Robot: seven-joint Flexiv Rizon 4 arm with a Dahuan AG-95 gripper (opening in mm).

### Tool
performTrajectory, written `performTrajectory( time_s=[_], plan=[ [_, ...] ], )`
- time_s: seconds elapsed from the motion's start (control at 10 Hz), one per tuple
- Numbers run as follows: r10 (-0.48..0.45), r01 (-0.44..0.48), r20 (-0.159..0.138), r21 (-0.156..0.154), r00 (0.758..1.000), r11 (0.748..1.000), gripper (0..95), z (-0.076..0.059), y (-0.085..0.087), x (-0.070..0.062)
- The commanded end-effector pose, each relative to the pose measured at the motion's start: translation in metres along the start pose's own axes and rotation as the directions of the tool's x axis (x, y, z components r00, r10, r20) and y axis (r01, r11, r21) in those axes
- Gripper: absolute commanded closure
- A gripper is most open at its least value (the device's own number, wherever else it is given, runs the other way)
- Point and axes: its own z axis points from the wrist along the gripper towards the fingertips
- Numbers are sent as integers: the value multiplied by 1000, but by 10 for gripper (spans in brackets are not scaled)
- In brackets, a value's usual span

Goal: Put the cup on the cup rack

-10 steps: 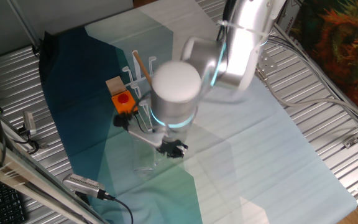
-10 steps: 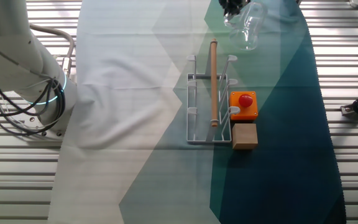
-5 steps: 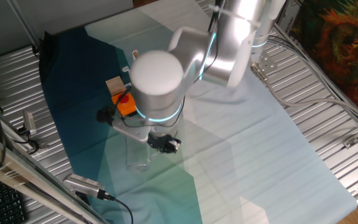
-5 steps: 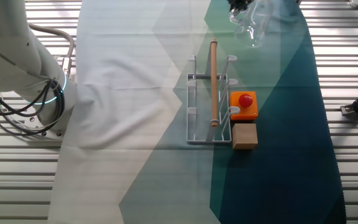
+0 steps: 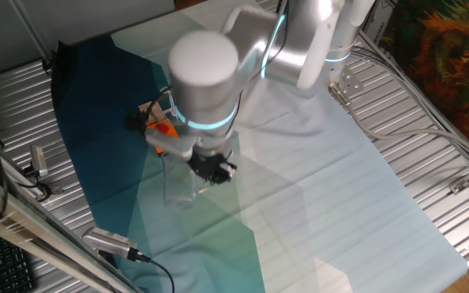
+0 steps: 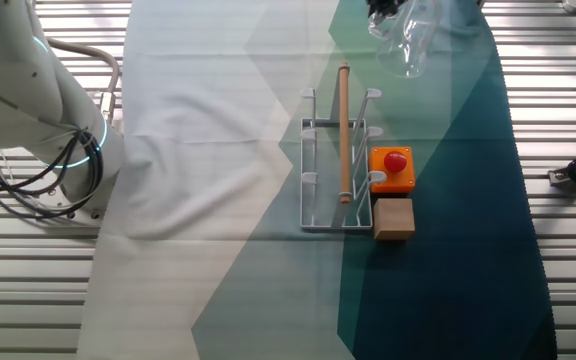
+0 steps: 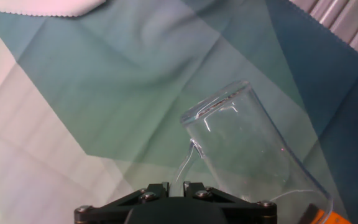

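Observation:
The cup is a clear glass mug, held tilted above the teal cloth in the hand view. My gripper is shut on the cup's thin handle, and its jaws stand almost together. In the other fixed view the cup hangs at the top edge under the gripper, beyond the far end of the cup rack. The cup rack is a white wire frame with upright pegs. In one fixed view the cup shows faintly below the gripper, and the arm hides most of the rack.
A wooden rod lies along the top of the rack. An orange box with a red button and a brown block stand against the rack's right side. Cables and metal fittings lie off the cloth's edge.
The arm has moved up in one fixed view, carrying the cup with it. In the other fixed view the cup shifted slightly right and up. The grip is unchanged.

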Motion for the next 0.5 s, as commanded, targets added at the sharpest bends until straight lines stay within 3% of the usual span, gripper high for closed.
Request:
performTrajectory(
  time_s=[0.1, 0.3, 0.4, 0.5],
  plan=[
    [2, -2, 18, -2, 1000, 1000, 950, -13, -6, 11],
    [13, -13, 41, 1, 999, 1000, 950, -19, -9, 15],
    [23, -22, 64, -10, 998, 1000, 950, -23, -12, 17],
    [24, -23, 68, -14, 997, 1000, 950, -25, -14, 18]
  ],
)
